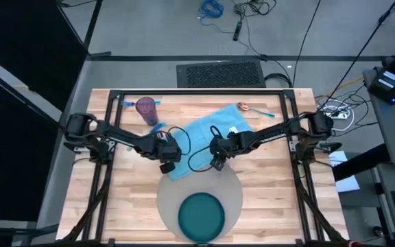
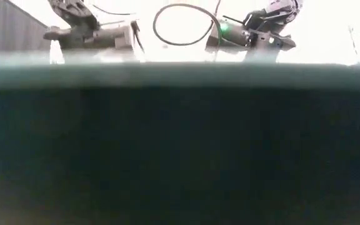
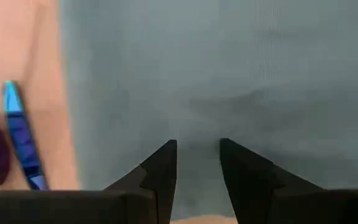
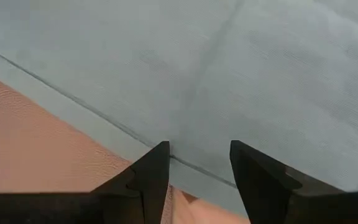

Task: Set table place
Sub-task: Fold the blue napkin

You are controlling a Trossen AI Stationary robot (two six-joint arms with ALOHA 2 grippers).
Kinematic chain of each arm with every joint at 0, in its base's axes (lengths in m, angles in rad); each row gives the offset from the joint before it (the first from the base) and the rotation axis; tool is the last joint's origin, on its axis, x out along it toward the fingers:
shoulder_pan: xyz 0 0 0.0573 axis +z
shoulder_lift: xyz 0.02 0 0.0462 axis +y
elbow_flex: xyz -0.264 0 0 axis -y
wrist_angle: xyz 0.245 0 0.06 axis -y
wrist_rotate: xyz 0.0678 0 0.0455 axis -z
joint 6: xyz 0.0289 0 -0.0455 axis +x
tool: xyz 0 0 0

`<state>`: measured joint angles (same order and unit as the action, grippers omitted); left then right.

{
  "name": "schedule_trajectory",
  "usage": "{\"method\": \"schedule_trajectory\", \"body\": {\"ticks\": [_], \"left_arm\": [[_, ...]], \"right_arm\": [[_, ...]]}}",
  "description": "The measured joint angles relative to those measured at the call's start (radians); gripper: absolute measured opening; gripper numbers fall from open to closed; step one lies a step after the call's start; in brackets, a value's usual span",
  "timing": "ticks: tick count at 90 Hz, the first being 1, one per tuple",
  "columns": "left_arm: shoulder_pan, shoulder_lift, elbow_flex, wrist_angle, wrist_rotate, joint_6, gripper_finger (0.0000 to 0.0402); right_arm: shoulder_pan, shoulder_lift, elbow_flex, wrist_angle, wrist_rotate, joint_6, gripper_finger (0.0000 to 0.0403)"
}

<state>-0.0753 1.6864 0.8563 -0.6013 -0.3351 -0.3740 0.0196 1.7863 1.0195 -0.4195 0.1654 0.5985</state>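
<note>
The light blue napkin (image 1: 214,130) lies spread flat and askew at the middle of the table (image 1: 273,192). Its near corner lies over the far rim of the round grey placemat (image 1: 166,195), which carries the dark teal plate (image 1: 201,214) at the near edge. My left gripper (image 1: 168,165) stands open over the napkin's near left part (image 3: 229,74). My right gripper (image 1: 217,163) stands open over the napkin's hemmed near edge (image 4: 104,115), with bare wood beside it. Both point down, their fingertips just over the cloth.
A purple cup (image 1: 147,108) stands at the far left, with a blue utensil (image 3: 20,137) lying just left of the napkin. A copper-coloured utensil with a teal handle (image 1: 247,108) lies at the napkin's far right corner. In the low view the plate's dark wall (image 2: 180,156) blocks nearly everything.
</note>
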Motion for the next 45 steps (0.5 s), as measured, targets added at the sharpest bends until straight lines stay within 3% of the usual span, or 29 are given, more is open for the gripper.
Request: {"method": "schedule_trajectory", "body": {"ticks": [45], "left_arm": [[-0.073, 0.018, 0.000, 0.038, 0.019, -0.020, 0.0109]], "right_arm": [[-0.123, 0.000, 0.000, -0.088, 0.012, -0.058, 0.0157]]}}
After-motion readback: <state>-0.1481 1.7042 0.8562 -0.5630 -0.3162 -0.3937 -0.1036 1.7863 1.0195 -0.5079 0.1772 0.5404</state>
